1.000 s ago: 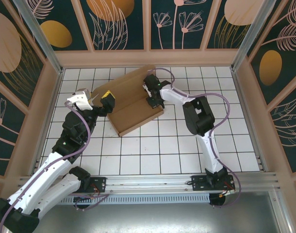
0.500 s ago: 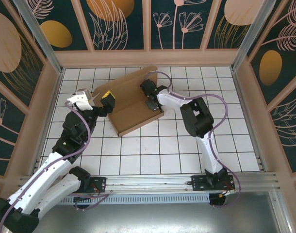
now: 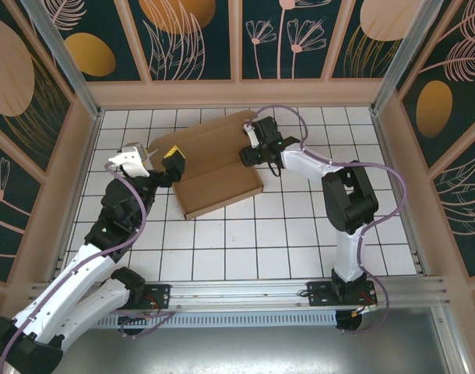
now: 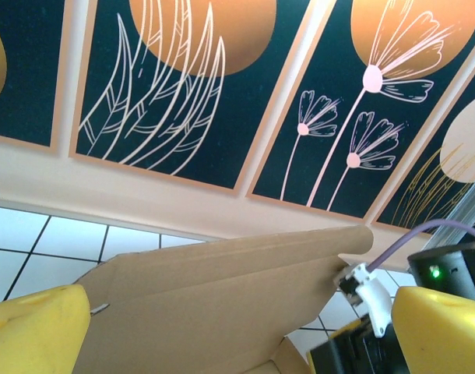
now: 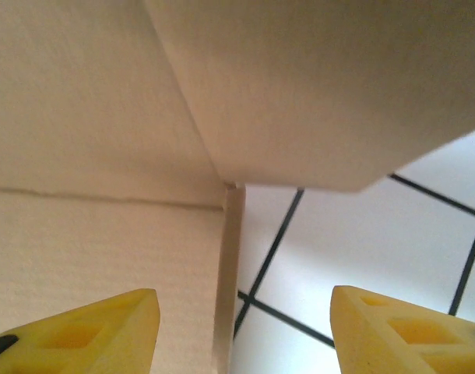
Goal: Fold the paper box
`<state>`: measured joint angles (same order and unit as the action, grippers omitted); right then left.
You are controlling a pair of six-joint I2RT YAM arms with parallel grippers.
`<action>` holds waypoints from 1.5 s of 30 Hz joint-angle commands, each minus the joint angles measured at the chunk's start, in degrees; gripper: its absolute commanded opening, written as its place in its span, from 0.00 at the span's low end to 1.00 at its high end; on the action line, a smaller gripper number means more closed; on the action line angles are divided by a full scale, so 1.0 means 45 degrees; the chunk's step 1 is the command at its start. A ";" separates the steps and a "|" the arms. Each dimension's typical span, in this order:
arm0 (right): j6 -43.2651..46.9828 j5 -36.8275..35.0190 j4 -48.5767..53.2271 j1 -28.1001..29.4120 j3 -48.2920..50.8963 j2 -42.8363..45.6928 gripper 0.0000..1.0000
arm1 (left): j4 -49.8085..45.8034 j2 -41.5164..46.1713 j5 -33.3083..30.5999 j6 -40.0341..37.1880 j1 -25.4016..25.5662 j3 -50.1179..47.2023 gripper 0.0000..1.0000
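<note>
The paper box [image 3: 214, 175], plain brown cardboard, lies partly folded on the white tiled table, its long back panel [image 4: 222, 288] tilted up. My left gripper [image 3: 171, 165] is at the box's left end. Its yellow fingers [image 4: 35, 331] stand wide apart around the raised panel, open, and the right one is well away from the cardboard. My right gripper [image 3: 248, 154] is at the box's right end. In the right wrist view its fingers [image 5: 409, 331] are spread on either side of a thin upright wall edge [image 5: 230, 265] without touching it.
Wooden walls with dark flower panels [image 3: 237, 39] enclose the table on three sides. An aluminium rail [image 3: 245, 292] runs along the near edge. Bare tiles [image 3: 284, 234] lie in front of and to the right of the box. The right arm's cable [image 3: 300, 125] loops behind the box.
My right gripper has opened from shut, let go of the box and drawn back to its right end. The box has shifted slightly left. The left arm has not moved.
</note>
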<state>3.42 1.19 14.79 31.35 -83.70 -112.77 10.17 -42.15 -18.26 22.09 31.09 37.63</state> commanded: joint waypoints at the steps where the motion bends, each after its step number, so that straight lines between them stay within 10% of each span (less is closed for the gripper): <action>1: -0.0321 0.0754 -0.0104 0.0064 -0.0950 -0.0897 0.60 | 0.0434 0.0020 0.0113 -0.0129 0.0059 -0.0101 0.99; 15: -0.1153 0.0185 -0.0453 0.0064 -0.1522 -0.2387 0.43 | 0.0495 0.0243 -0.0582 -0.0206 0.0061 -0.0236 0.99; 22: -0.3413 -0.0197 -0.3885 0.0064 0.2341 0.0298 0.34 | -0.0367 -0.0187 -0.2346 -0.0147 0.0061 0.0485 0.99; 26: -0.2627 0.0576 -0.5923 -0.0111 0.4645 0.3052 0.48 | -0.1095 -0.0836 -0.2120 -0.0142 0.0045 0.1316 0.99; 36: 0.0357 0.7789 -1.4613 -0.3863 0.7347 0.3976 0.53 | -0.1739 -0.0361 -0.3497 0.0125 -0.0031 0.1416 0.96; 45: 0.1847 1.1363 -1.5818 -0.4401 0.4295 0.0048 0.68 | -0.3580 -0.0841 -0.5828 0.1792 -0.1038 0.2083 0.97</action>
<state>7.16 44.66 -49.80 11.31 -59.57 -109.78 -1.23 -44.45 -38.89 26.46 27.86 44.29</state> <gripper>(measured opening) 0.670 0.969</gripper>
